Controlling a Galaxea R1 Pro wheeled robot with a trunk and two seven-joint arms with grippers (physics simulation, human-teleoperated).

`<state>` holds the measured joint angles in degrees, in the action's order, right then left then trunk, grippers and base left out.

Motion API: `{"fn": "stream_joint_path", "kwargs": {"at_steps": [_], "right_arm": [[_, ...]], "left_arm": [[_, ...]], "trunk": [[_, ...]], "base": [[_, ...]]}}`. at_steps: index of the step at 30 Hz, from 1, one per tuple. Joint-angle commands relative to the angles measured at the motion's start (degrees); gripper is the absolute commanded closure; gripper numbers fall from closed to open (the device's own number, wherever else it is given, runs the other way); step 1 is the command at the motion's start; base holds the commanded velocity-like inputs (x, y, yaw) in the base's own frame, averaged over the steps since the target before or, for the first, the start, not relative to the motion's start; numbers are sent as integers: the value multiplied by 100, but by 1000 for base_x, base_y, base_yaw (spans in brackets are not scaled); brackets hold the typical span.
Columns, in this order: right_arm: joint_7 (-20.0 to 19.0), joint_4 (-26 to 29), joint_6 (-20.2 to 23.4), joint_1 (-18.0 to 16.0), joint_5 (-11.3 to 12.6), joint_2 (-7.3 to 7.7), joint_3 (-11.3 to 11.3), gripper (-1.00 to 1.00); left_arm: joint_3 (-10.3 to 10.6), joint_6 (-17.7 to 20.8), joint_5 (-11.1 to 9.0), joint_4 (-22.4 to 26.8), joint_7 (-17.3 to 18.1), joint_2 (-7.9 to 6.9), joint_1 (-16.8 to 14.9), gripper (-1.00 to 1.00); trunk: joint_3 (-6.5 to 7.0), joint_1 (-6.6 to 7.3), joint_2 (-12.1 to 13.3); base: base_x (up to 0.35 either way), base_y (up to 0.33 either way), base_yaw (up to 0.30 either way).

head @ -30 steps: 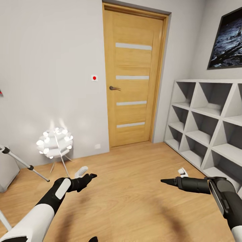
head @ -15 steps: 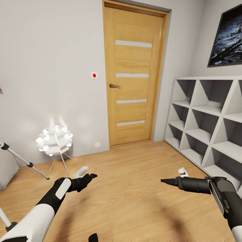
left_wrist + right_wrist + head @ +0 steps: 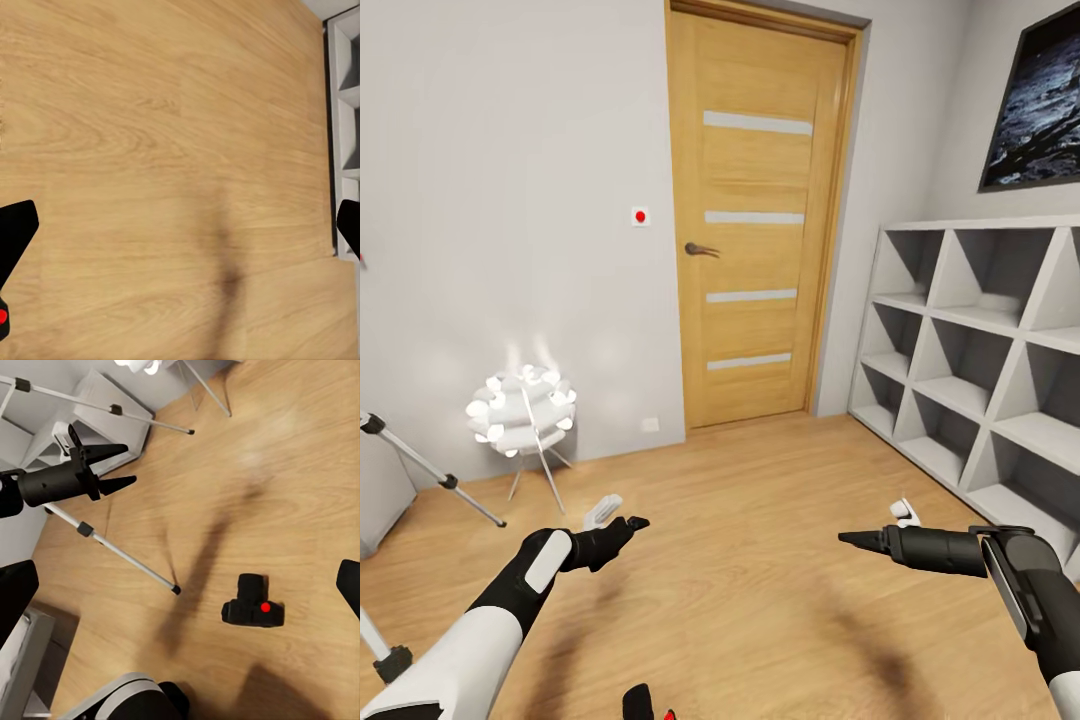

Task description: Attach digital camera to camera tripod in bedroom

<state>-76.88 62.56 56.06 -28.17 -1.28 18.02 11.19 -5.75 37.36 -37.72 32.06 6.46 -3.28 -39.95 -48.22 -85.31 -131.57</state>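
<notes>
The digital camera [image 3: 253, 607], black with a red dot, lies on the light wood floor; its top peeks in at the head view's lower edge [image 3: 644, 702]. Silver legs of the camera tripod [image 3: 127, 556] with black feet cross the floor close to it, and show at the head view's left [image 3: 422, 463]. My left gripper [image 3: 622, 530] hangs open above the floor, its spread fingers [image 3: 112, 451] empty. My right gripper [image 3: 857, 540] is open too, high over the camera with nothing held. The tripod's head is out of view.
A wooden door [image 3: 758, 220] stands ahead, shut. The white clustered lamp [image 3: 520, 405] is at its left near the wall. A grey shelf unit [image 3: 980, 370] lines the right wall. The small white shapes are parts of my grippers. A grey cabinet [image 3: 378, 495] sits far left.
The whole picture has slid up a little, so the head camera has moved; the digital camera's top has come into view at the lower edge. Both arms hold the same pose.
</notes>
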Motion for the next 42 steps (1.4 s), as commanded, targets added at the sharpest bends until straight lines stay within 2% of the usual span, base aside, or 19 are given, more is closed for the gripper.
{"fn": "stream_joint_path", "kwargs": {"at_steps": [1,29,42], "right_arm": [[-28,2,54,-4,-13,-1,6,-100],[-21,-6,54,-4,-13,-1,2,-100],[-20,-7,54,-4,-26,-1,1,-100]], "left_arm": [[-30,35,10,2,21,-1,-4,-100],[-24,37,17,2,30,-6,-4,-100],[-23,30,27,2,30,-6,-4,-100]], "trunk": [[-24,-21,-44],[-527,-636,-1167],[-815,-670,-1184]], "base": [[0,0,0],[0,0,0],[0,0,0]]}}
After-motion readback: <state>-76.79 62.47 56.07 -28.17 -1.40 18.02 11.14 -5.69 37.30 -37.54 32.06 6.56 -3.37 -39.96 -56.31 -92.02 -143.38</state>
